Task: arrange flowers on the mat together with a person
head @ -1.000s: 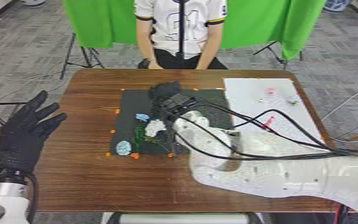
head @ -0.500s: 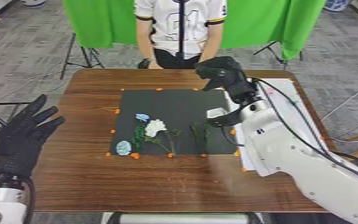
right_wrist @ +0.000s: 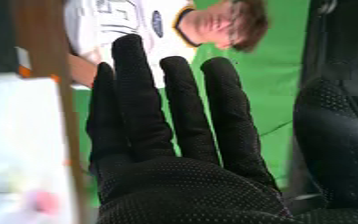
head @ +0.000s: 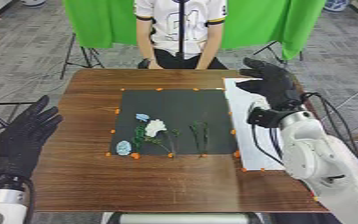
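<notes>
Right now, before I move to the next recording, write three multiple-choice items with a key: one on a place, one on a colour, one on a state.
1. Where is the right hand?
A) Beyond the table's left edge
B) Over the white sheet
C) Over the dark mat

2. What colour is the largest bloom on the mat?
A) White
B) Red
C) Yellow

3. How are the right hand's fingers?
A) Curled into a fist
B) Pinching a stem
C) Straight

1 B: the head view shows it above the sheet.
2 A: its petals are white.
3 C: the right wrist view shows them extended.
</notes>
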